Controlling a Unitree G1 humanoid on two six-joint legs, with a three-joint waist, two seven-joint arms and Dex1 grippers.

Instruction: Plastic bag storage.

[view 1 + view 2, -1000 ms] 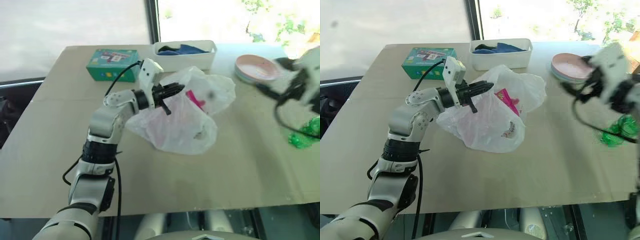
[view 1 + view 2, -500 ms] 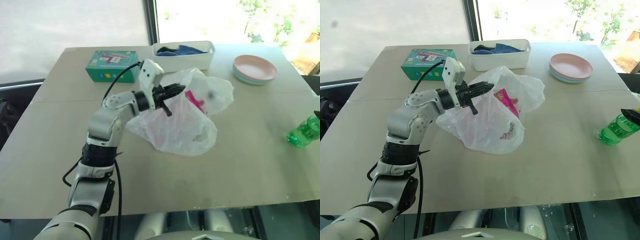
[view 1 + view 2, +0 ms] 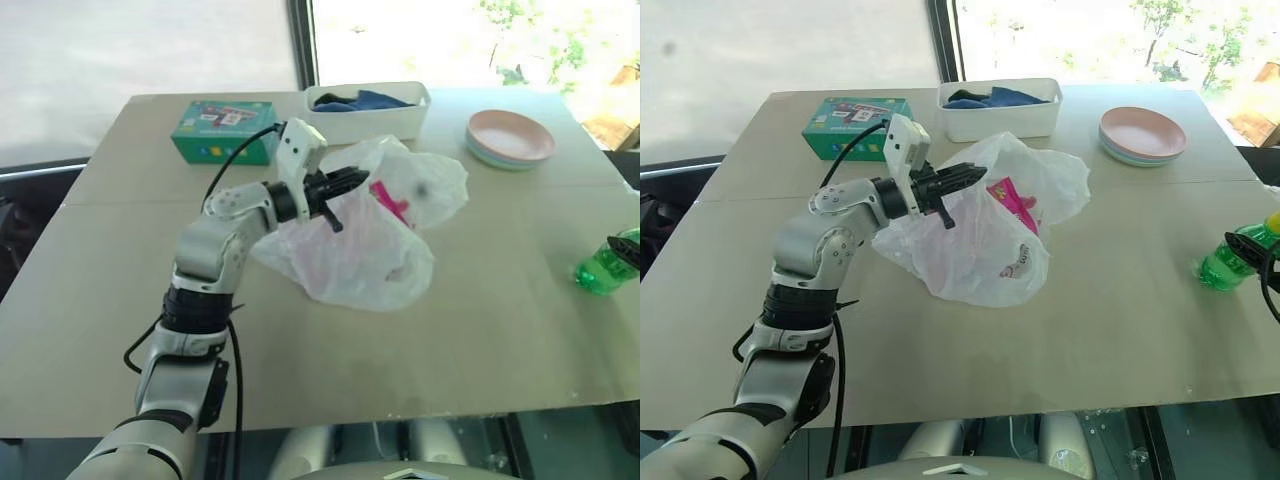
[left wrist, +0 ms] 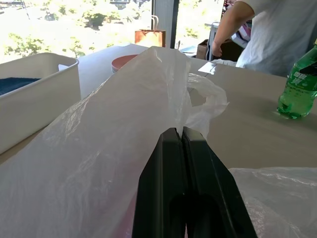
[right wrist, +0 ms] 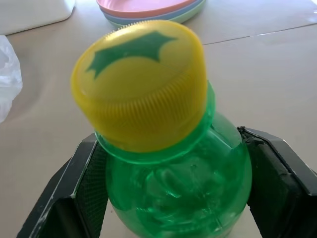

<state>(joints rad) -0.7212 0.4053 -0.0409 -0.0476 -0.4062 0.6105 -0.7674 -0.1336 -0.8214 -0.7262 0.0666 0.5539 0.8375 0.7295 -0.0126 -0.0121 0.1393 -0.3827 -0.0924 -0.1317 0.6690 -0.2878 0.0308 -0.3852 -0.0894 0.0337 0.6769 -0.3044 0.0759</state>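
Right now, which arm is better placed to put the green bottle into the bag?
The right: its fingers already flank the green bottle. The left gripper is shut on the plastic bag, holding it up.

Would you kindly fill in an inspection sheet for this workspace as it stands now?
Surface: beige table, no spills seen.
Job's things: plastic bag heaped mid-table, a pink packet inside; green bottle with yellow cap.
Clutter: green box, white bin with dark cloth, stacked plates.
Hands: left hand shut on the plastic bag's upper edge; right hand fingers either side of the green bottle, contact unclear.
Cables: black cable looping along the left arm.
Surroundings: windows behind; a person beyond the table.
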